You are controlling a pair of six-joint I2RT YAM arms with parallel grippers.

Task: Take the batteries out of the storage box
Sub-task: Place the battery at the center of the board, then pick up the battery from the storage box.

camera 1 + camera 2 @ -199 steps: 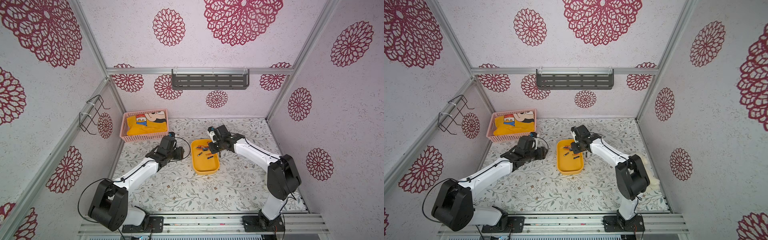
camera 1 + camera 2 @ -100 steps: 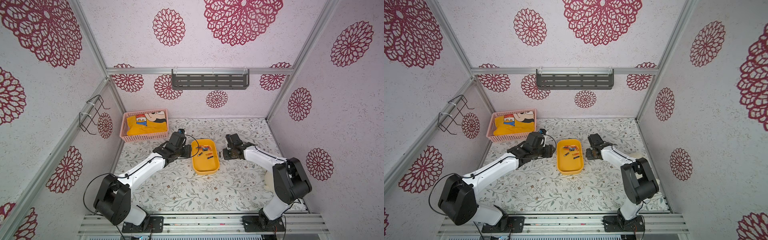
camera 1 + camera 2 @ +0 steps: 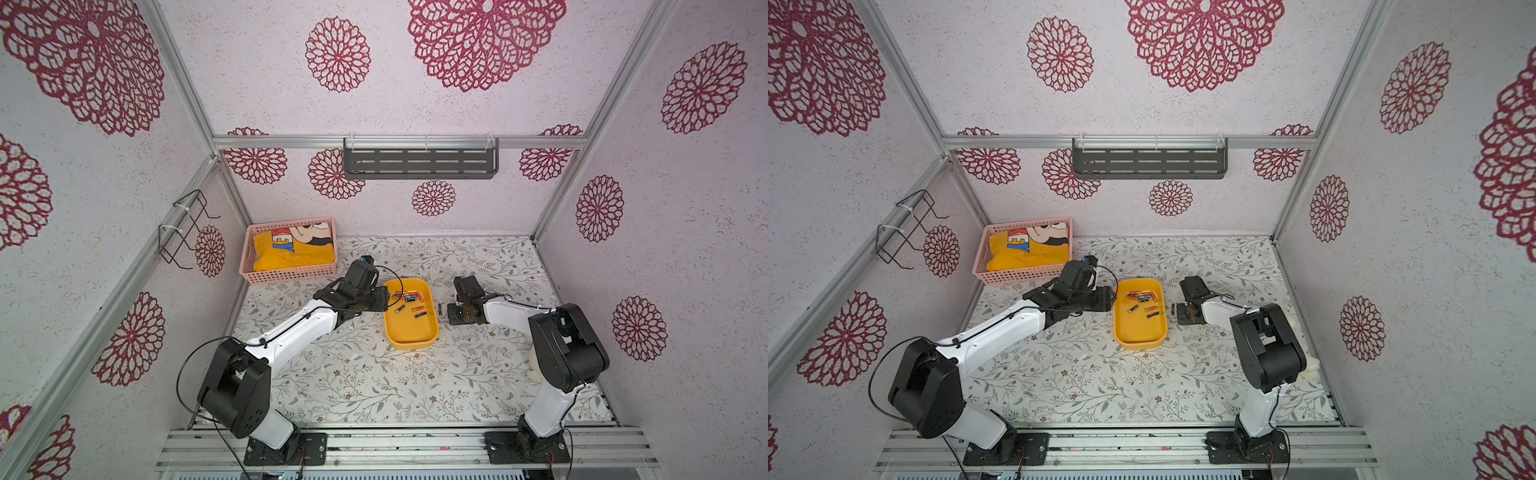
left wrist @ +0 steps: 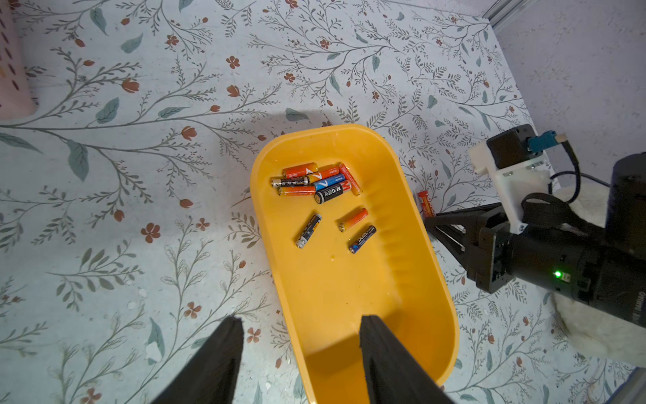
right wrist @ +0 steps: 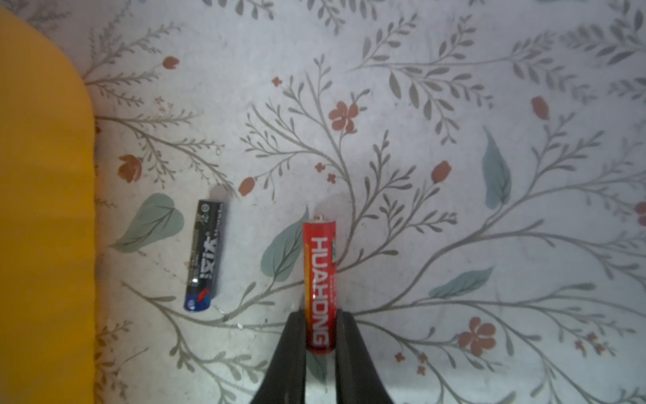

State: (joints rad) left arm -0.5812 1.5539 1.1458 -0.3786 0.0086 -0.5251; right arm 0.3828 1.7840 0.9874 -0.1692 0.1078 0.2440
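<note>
The yellow-orange storage box (image 3: 411, 338) (image 3: 1139, 334) (image 4: 353, 290) lies mid-table, and several batteries (image 4: 316, 182) are bunched at its far end. Three more lie loose in it, among them an orange one (image 4: 353, 219). My left gripper (image 4: 300, 320) (image 3: 384, 301) is open and hovers above the box's left wall. My right gripper (image 5: 320, 314) (image 3: 446, 309) is low over the table just right of the box, shut on a red battery (image 5: 320, 276) (image 4: 426, 203). A black battery (image 5: 204, 255) (image 3: 439, 308) lies on the table between that and the box.
A pink lattice basket (image 3: 291, 272) with a yellow cloth stands at the back left, close behind my left arm. On the back wall hangs a grey shelf (image 3: 419, 164), and on the left wall a wire rack (image 3: 183, 228). Something white and fluffy (image 3: 534, 365) lies by the right arm's base.
My right gripper has moved from over the box out to the table on its right, carrying the red battery. My left arm has swung in to the box's left wall.
</note>
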